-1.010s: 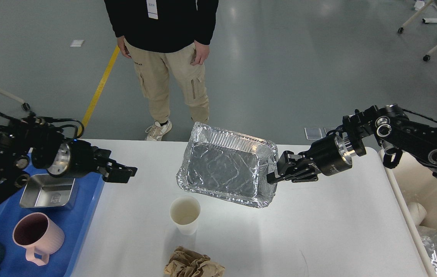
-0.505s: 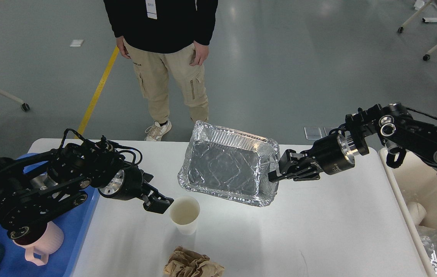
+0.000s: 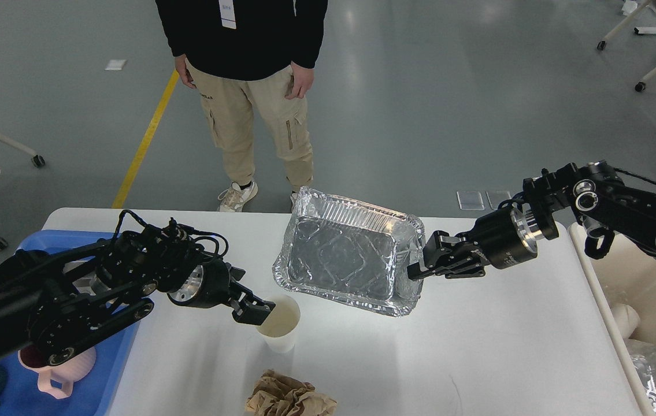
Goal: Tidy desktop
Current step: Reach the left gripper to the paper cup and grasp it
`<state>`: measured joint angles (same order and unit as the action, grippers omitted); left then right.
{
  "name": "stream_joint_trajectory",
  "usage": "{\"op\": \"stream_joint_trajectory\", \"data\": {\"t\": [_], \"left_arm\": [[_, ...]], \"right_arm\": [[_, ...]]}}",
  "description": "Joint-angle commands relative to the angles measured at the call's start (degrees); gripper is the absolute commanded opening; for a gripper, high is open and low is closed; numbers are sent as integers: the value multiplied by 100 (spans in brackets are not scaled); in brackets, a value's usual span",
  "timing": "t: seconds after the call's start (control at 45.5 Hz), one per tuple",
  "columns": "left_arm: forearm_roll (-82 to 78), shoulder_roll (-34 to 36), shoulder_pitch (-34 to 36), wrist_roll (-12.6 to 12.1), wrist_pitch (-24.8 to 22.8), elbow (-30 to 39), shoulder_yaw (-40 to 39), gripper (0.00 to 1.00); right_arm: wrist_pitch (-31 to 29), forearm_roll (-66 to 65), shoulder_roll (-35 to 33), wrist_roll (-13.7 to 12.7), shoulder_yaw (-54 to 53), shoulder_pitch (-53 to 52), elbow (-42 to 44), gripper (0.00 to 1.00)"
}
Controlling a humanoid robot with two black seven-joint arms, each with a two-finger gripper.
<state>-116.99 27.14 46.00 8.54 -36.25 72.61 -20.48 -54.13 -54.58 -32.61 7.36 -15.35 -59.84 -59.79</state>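
Observation:
The white desktop (image 3: 478,346) carries a white paper cup (image 3: 281,330) at front centre and a crumpled brown paper wad (image 3: 290,398) at the near edge. A silver foil tray (image 3: 345,260) hangs tilted above the tabletop, and my right gripper (image 3: 418,268) is shut on its right rim. My left gripper (image 3: 254,307) is at the cup's left rim, open, with one finger over the lip.
A blue tray (image 3: 111,375) on the left holds a pink mug (image 3: 53,375), mostly hidden by my left arm. A beige bin (image 3: 651,300) with foil inside stands off the right edge. A person (image 3: 247,86) stands behind the table.
My left arm swung from over the blue tray rightward and forward to the paper cup's rim. The right gripper shifted the foil tray slightly right.

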Motion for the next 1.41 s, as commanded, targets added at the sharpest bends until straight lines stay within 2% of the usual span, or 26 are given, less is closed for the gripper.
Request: {"op": "stream_joint_trajectory", "data": {"t": [0.0, 0.044, 0.176, 0.329, 0.439, 0.549, 0.725, 0.834, 1.01, 1.186, 1.383], "left_arm": [[1, -16, -143, 25, 109, -36, 1, 89], [-8, -7, -214, 69, 135, -45, 1, 86], [-34, 37, -381, 113, 153, -124, 88, 69], [-61, 2, -390, 131, 328, -326, 203, 63], [-61, 10, -390, 192, 390, -370, 247, 44], [-61, 37, -381, 491, 390, -379, 255, 23], [-140, 107, -399, 754, 399, -388, 264, 4], [-166, 256, -425, 1009, 390, -353, 256, 2], [-149, 1055, -469, 1299, 381, 183, 229, 2], [-96, 1899, -776, 1343, 451, 895, 63, 3], [352, 2453, -1180, 1475, 610, 1255, -781, 3]], "right_arm": [[-1, 0, 35, -6, 6, -19, -6, 0], [-1, 0, 35, -6, 6, -45, 3, 0], [-1, 0, 1, -6, 6, -63, -15, 0], [-1, 0, -35, -6, 6, -54, -33, 0], [-1, 0, -105, -6, -3, -45, -41, 0], [-1, 0, -140, -6, -3, -36, -41, 0], [-1, 0, -219, 3, -12, -1, -41, 0], [-1, 0, -193, -6, 14, 43, -6, 0], [8, -9, -140, -15, 14, 60, 29, 0], [17, -18, -140, -32, 41, 52, 46, 0], [-1, -9, -96, -94, 146, 60, 29, 0]]}}
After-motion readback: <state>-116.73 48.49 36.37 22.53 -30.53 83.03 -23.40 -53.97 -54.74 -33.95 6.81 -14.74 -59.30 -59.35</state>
